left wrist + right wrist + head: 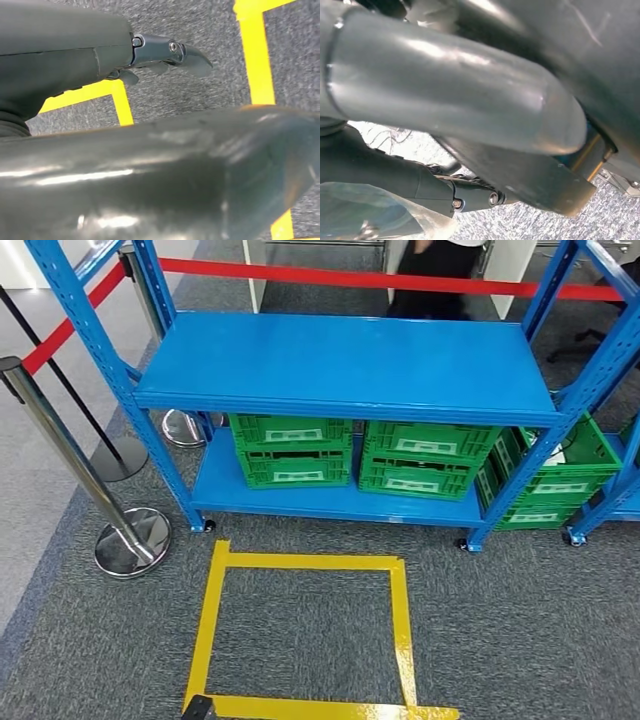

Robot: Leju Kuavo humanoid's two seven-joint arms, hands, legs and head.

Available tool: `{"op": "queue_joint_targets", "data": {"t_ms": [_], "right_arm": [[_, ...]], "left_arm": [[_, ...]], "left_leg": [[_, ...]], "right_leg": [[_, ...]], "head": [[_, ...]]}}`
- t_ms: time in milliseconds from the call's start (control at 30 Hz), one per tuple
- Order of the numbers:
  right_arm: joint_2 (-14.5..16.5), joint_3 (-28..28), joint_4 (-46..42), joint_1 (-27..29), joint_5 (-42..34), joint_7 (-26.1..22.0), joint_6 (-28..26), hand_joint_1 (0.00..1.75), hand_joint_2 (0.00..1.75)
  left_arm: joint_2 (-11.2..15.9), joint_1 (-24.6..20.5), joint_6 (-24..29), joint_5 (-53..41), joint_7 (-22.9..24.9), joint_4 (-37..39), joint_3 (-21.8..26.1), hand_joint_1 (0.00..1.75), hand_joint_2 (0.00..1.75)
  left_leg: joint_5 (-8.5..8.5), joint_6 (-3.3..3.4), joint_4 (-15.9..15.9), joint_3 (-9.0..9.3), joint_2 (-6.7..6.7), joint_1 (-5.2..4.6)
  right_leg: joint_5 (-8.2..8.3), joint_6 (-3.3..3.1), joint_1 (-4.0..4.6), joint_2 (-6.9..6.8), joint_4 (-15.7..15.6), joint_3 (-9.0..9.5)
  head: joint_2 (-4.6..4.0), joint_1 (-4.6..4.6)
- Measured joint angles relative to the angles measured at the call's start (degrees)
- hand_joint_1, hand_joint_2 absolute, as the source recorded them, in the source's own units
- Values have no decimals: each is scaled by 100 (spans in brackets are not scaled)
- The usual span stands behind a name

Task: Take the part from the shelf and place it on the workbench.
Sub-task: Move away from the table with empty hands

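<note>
Blue steel shelf rack (347,365): top deck bare, lower deck carries two stacks of green slatted plastic crates (290,450) and (426,460), contents hidden. A third green crate stack (555,475) at the rack's right end holds something white, too small to identify; can't tell where the part is. Yellow tape rectangle (302,562) on grey carpet in front. Left hand (113,50): fingers extended over the carpet, holding nothing. Right hand (444,192): finger state can't tell.

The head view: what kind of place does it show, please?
Probably a warehouse-style test or demonstration area. A blue steel shelf holds green plastic crates on its lower level, yellow floor tape marks a standing box on grey carpet, and a red barrier belt on a chrome post fences it off.
</note>
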Motion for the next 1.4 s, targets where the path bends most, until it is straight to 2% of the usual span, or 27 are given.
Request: {"op": "queue_joint_targets", "data": {"t_ms": [33,133,200,233,300,333,367,400,467,500,567,667,700,733,800,833,867,900,967,1000,1033,1133,1200,1267,1333,1367,1400], "right_arm": [[0,1,1,8,3,-3,0,0,0],[8,1,3,19,10,-20,1,0,0],[18,1,3,21,17,-17,-1,0,0],[20,1,3,24,20,-14,-1,0,0],[20,1,3,29,25,-8,-2,0,0],[19,1,3,32,26,-8,-3,0,0],[19,1,3,34,27,-7,-4,0,0],[19,1,3,36,28,-7,-6,0,0],[20,1,3,41,32,-6,-8,0,0],[20,1,4,42,34,-5,-9,0,0],[20,1,4,42,38,-2,-16,0,0],[17,3,3,38,45,3,-37,0,0],[15,3,3,38,45,3,-41,0,0],[14,3,3,34,44,-4,-43,0,0],[12,3,3,19,38,-27,-45,0,0],[10,3,3,9,34,-41,-46,0,0],[9,3,2,1,31,-50,-47,0,0],[7,3,2,-7,30,-56,-48,0,0],[7,3,2,-10,30,-45,-49,0,0],[8,3,3,-5,30,-40,-49,0,0],[8,3,3,4,31,-37,-50,0,0],[11,3,3,17,33,-62,-51,0,0],[18,3,3,19,34,-74,-54,0,0],[22,3,3,24,36,-75,-58,0,0],[22,3,3,31,40,-81,-63,0,0],[22,3,3,33,42,-85,-66,0,0],[22,3,3,35,45,-90,-69,0,0]], "left_arm": [[-1,-4,0,-1,2,0,0,0,0],[1,-11,1,-3,10,1,0,0,0],[3,-17,2,-4,11,1,0,0,0],[5,-18,2,-4,11,1,0,0,0],[9,-14,2,-4,11,1,0,0,0],[11,-8,2,-4,11,1,0,0,0],[13,-5,2,-4,12,1,0,0,0],[15,-4,2,-4,12,1,0,0,0],[16,-6,2,-4,13,1,0,0,0],[16,-7,2,-4,13,1,0,0,0],[15,-14,2,-4,14,2,0,0,0],[10,-5,2,-1,15,2,0,0,0],[8,-5,2,1,15,2,0,0,0],[4,-11,2,1,14,2,0,0,0],[0,-23,2,1,14,2,0,0,0],[-2,-21,2,1,14,2,1,0,0],[-3,-16,2,1,14,2,1,0,0],[-4,-10,2,1,15,2,2,0,0],[-10,-4,2,1,16,2,2,0,0],[-14,-6,3,0,16,2,2,0,0],[-15,-9,4,-1,16,2,2,0,0],[-21,-14,10,-4,16,2,2,0,0],[-22,-19,16,-4,16,2,1,0,0],[-20,-20,23,-4,16,2,1,0,0],[-19,-13,28,-4,16,2,2,0,0],[-17,-9,30,-4,16,2,2,0,0],[-16,-7,31,-4,16,2,2,0,0]], "left_leg": [[-14,-25,9,-1,-1,-8],[-41,-89,27,-16,3,-15],[-174,-159,241,-99,11,-6],[-300,-200,505,-226,15,10],[-564,-262,1240,-625,19,52],[-604,-277,1510,-794,20,70],[-539,-282,1609,-886,20,82],[-355,-277,1480,-872,21,89],[122,-244,815,-626,23,91],[263,-222,493,-488,24,80],[254,-177,192,-351,29,53],[216,-103,51,-284,31,65],[220,-70,12,-253,34,78],[222,-40,-16,-226,39,88],[202,10,-24,-205,49,73],[189,23,-23,-193,51,64],[174,31,-23,-175,52,56],[156,33,-22,-150,47,52],[112,13,-18,-89,32,49],[86,-11,-4,-71,23,37],[71,-40,6,-66,19,26],[60,-110,15,-81,21,6],[-33,-170,140,-122,27,13],[-299,-246,659,-359,33,40],[-558,-288,1371,-729,35,69],[-566,-295,1562,-847,35,78],[-460,-292,1547,-871,35,83]], "right_leg": [[20,-24,6,7,-151,72],[-15,-86,-5,25,-236,136],[-22,-128,-38,7,-272,188],[-33,-151,-48,-7,-283,215],[-64,-187,-52,-20,-286,247],[-79,-194,-52,-19,-286,264],[-97,-197,-54,-15,-286,287],[-120,-193,-55,-10,-286,321],[-182,-168,-55,-5,-290,387],[-215,-142,-46,-2,-290,411],[-249,-87,-32,-10,-299,407],[-290,0,-30,-17,-310,423],[-358,27,-28,-12,-206,377],[-478,48,-26,-8,32,255],[-766,74,-20,-1,777,-167],[-837,81,-17,-1,1095,-365],[-798,83,-15,-1,1235,-477],[-643,81,-14,-3,1152,-478],[-183,65,-19,-4,493,-228],[-32,52,-19,-2,139,-78],[41,24,-17,5,-98,32],[30,-66,-16,30,-239,111],[33,-114,-41,18,-268,140],[19,-159,-59,-5,-283,173],[-2,-185,-59,-14,-282,190],[-13,-190,-59,-14,-282,201],[-25,-191,-59,-10,-282,219]], "head": [[0,-2],[1,-11],[0,-31],[0,-43],[-1,-56],[-1,-58],[-1,-57],[-1,-58],[-1,-55],[-1,-55],[-1,-49],[0,-46],[1,-38],[1,-27],[0,-13],[0,-12],[0,-11],[0,-11],[-1,-10],[-1,-5],[0,-5],[1,-17],[1,-34],[1,-53],[0,-60],[-1,-61],[-1,-63]]}}
